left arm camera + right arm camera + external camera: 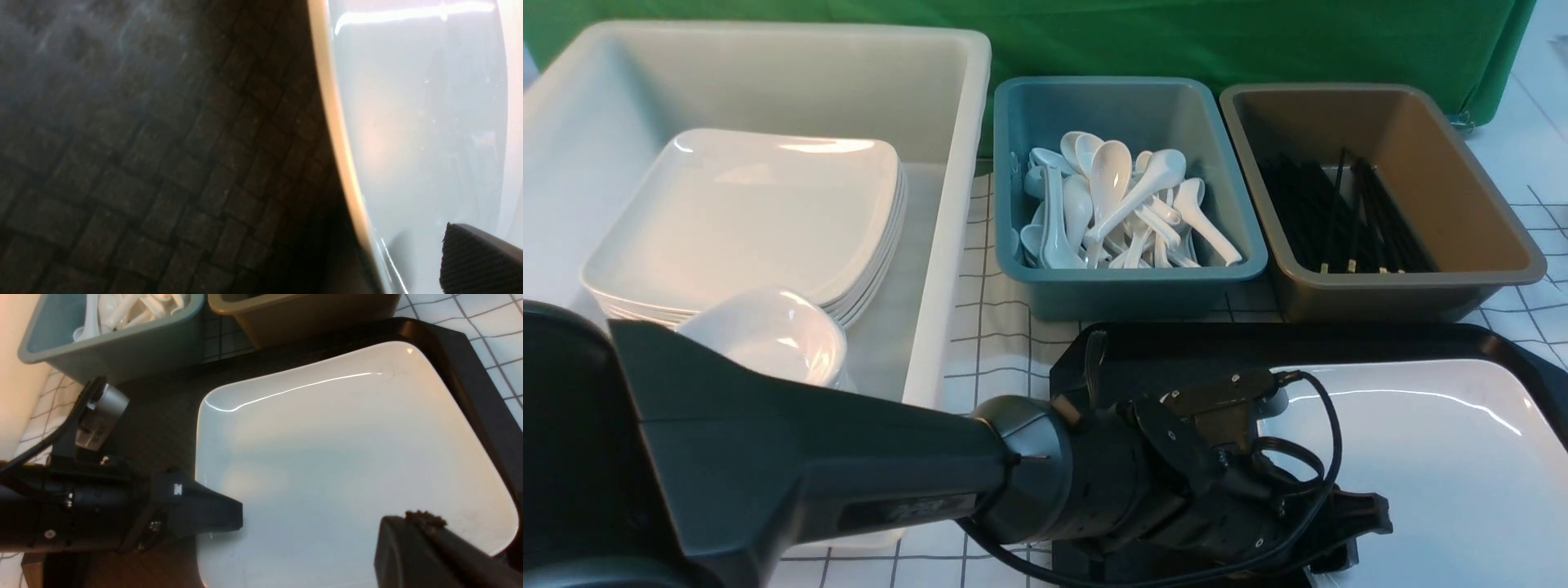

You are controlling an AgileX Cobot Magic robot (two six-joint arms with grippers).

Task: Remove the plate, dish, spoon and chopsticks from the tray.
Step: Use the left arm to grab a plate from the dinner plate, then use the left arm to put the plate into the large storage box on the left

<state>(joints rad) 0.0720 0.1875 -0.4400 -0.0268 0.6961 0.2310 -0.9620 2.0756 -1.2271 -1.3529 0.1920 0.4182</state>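
The large white plate (pixel 347 457) lies flat on the black tray (pixel 163 416) and fills most of its right part. In the front view the plate's near and right sides run out of the picture.

The left gripper (pixel 235 518) reaches in at the plate's left edge. From the right wrist view only its upper finger shows, lying over the rim and onto the white surface; anything beneath the rim is hidden. The left wrist view adds one ribbed pad (pixel 470 261) just above the plate, beside the tray's textured floor. Whether the jaws have closed on the rim I cannot tell. In the front view the fingertips show at the plate's left edge.

The right gripper (pixel 398 535) hangs over the plate's near right corner, jaws shut and empty, with a few dark specks on its top edge. It does not show in the front view.

A small white dish (pixel 768 335) sits in the white tub (pixel 956 204), against a stack of plates (pixel 743 220); the left arm cuts off its near side. Soup spoons (pixel 1111 204) are heaped in the teal tub (pixel 1241 237), and black chopsticks (pixel 1339 220) lie in the brown tub (pixel 1486 212). All stand on the counter (pixel 996 327), which is covered by a checked cloth.
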